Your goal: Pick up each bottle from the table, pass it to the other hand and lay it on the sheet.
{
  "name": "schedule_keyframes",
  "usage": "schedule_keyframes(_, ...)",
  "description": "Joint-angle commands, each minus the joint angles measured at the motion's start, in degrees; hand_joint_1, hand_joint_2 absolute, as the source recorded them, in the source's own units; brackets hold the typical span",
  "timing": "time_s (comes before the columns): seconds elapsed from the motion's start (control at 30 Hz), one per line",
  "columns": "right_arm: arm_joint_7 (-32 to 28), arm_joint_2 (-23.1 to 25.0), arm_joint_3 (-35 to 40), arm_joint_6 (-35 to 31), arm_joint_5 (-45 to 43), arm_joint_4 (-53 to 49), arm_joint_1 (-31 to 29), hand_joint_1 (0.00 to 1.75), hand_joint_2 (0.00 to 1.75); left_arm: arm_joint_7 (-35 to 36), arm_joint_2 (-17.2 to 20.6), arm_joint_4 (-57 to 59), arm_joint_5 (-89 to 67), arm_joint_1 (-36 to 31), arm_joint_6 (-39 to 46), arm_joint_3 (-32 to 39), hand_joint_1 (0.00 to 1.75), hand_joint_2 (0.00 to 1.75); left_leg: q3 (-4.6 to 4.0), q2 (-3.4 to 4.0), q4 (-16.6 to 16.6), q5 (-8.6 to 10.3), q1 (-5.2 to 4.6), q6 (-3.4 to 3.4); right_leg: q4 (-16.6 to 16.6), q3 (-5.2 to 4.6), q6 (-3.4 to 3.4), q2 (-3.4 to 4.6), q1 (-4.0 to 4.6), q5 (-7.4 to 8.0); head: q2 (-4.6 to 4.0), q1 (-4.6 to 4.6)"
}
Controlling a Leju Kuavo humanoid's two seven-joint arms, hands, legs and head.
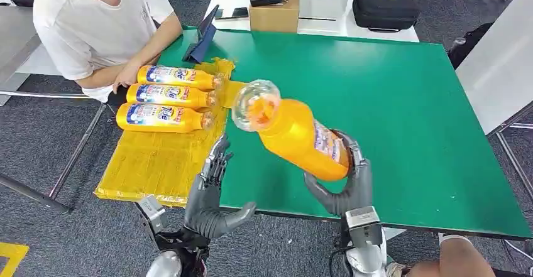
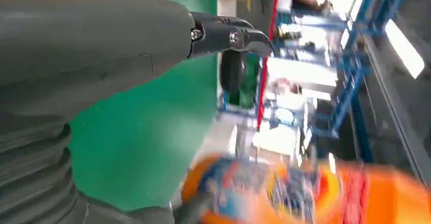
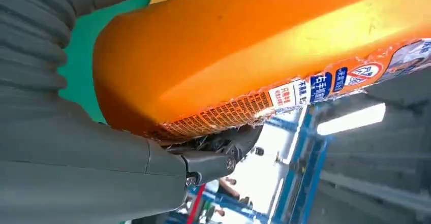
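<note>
One glossy orange bottle (image 1: 295,137) (tilted) — fingers (image 1: 353,164) around.

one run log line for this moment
right hand: holds orange plastic bottle above green table | left hand: open, empty | yellow sheet: three bottles laid

Printed labels are showing on the three bottles (image 1: 168,96) lying on the yellow sheet (image 1: 157,157): blue-and-white panels with a red script logo, too small to read. The held bottle (image 3: 264,46) is carrying a label strip of fine print, blue boxes with white characters and a red-and-white emblem, none of it reading clearly.
</note>
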Motion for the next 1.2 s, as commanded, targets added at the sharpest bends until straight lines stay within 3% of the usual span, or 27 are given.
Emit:
schedule_keyframes(0.03,-0.05,-1.92,11.41,-0.30,7.62,10.95,-3.88,1.75,1.75,1.02,4.26,-0.94,3.71,-1.23,-7.14,-3.37,0.00,1.75,0.39,0.26,-0.09,-0.13,0.06,-0.11,-0.10,0.33,-0.16,0.18,0.08,-0.06,0.02,-0.02)
schedule_keyframes(0.17,-0.16,-1.73,11.68,-0.68,7.87,11.22,-3.73,1.75,1.75,1.02,4.26,-0.85,3.71,-1.26,-7.15,-3.38,0.00,1.75,0.24,0.12,-0.09,-0.06,0.06,-0.07,-0.09,0.22,-0.09,0.07,0.08,-0.03,0.02,-0.02)
schedule_keyframes(0.37,2.87,-0.41,18.09,-4.34,15.10,16.79,-5.19,1.75,1.75,0.03,2.91,-2.12,2.84,-1.76,-6.07,-1.60,0.00,1.75,0.36,0.25,-0.08,-0.14,0.08,-0.09,-0.09,0.32,-0.14,0.20,0.10,-0.05,0.02,0.00)
schedule_keyframes(0.47,2.66,0.17,19.06,-5.31,15.30,16.94,-4.52,1.75,1.75,0.85,3.06,-2.04,3.65,-1.51,-6.43,-1.16,0.00,1.75,0.26,0.12,-0.07,-0.09,0.09,-0.10,-0.07,0.25,-0.14,0.06,0.10,-0.06,0.02,0.00)
schedule_keyframes(0.57,1.83,0.83,22.88,-5.71,15.15,17.29,-4.06,1.75,1.75,5.79,4.90,-1.75,14.66,1.07,-13.29,-0.82,0.00,1.75,0.29,0.08,-0.11,-0.09,0.06,-0.09,-0.07,0.26,-0.14,0.04,0.07,-0.09,0.00,0.00)
schedule_keyframes(0.73,1.16,-0.04,26.89,-5.31,12.26,16.71,-3.99,1.75,1.75,4.31,3.21,-0.44,14.60,0.34,-10.77,1.17,0.00,1.75,0.31,0.22,-0.10,-0.13,0.09,-0.10,-0.07,0.25,-0.13,0.15,0.10,-0.08,0.02,-0.04)
schedule_keyframes(0.8,0.82,-1.36,27.57,-5.65,11.89,16.19,-2.53,1.75,1.75,4.72,2.82,-0.10,16.24,-0.31,-11.18,1.11,1.57,1.75,0.27,-0.01,-0.09,-0.08,0.11,-0.08,-0.09,0.27,-0.12,-0.07,0.12,-0.10,0.02,-0.02)
schedule_keyframes(0.83,0.27,-1.90,27.85,-5.51,11.38,16.20,-2.18,1.75,1.75,4.18,2.58,-0.28,16.71,-0.52,-11.47,1.08,1.75,1.75,0.17,-0.06,-0.09,-0.04,0.10,-0.06,-0.09,0.18,-0.09,-0.09,0.11,-0.08,0.02,-0.02)
schedule_keyframes(0.93,0.04,-2.33,27.78,-5.39,10.53,16.84,-1.93,1.75,1.75,3.52,1.90,-0.98,17.72,-1.05,-11.52,1.39,1.75,1.75,0.14,-0.05,-0.08,-0.03,0.09,-0.04,-0.09,0.15,-0.10,-0.08,0.09,-0.07,0.02,-0.02)
schedule_keyframes(0.97,0.33,-2.38,27.79,-4.78,10.12,17.01,-2.04,1.54,1.75,3.01,1.90,-1.34,17.81,-1.01,-11.50,1.58,1.75,1.75,0.24,-0.06,-0.07,-0.07,0.11,-0.06,-0.11,0.27,-0.13,-0.12,0.12,-0.12,0.02,0.00)
schedule_keyframes(1.0,0.33,-2.38,27.79,-4.78,10.12,17.01,-2.04,0.51,1.75,3.01,1.90,-1.34,17.81,-1.01,-11.50,1.58,1.75,1.75,0.17,-0.08,-0.08,-0.04,0.10,-0.06,-0.10,0.19,-0.12,-0.13,0.10,-0.10,0.02,-0.02)
schedule_keyframes(1.03,0.56,-2.33,27.63,-4.56,9.87,16.88,-2.02,0.00,1.75,2.45,1.98,-1.82,17.37,-0.87,-11.13,1.90,1.75,1.75,0.30,-0.09,-0.07,-0.10,0.13,-0.08,-0.11,0.34,-0.17,-0.16,0.14,-0.15,0.02,0.00)
schedule_keyframes(1.2,0.56,-2.33,27.63,-4.56,9.87,16.88,-2.02,0.00,1.75,2.45,1.98,-1.82,17.37,-0.87,-11.13,1.90,1.75,1.75,0.16,-0.05,-0.07,-0.05,0.09,-0.07,-0.07,0.16,-0.13,-0.09,0.09,-0.09,0.02,-0.02)
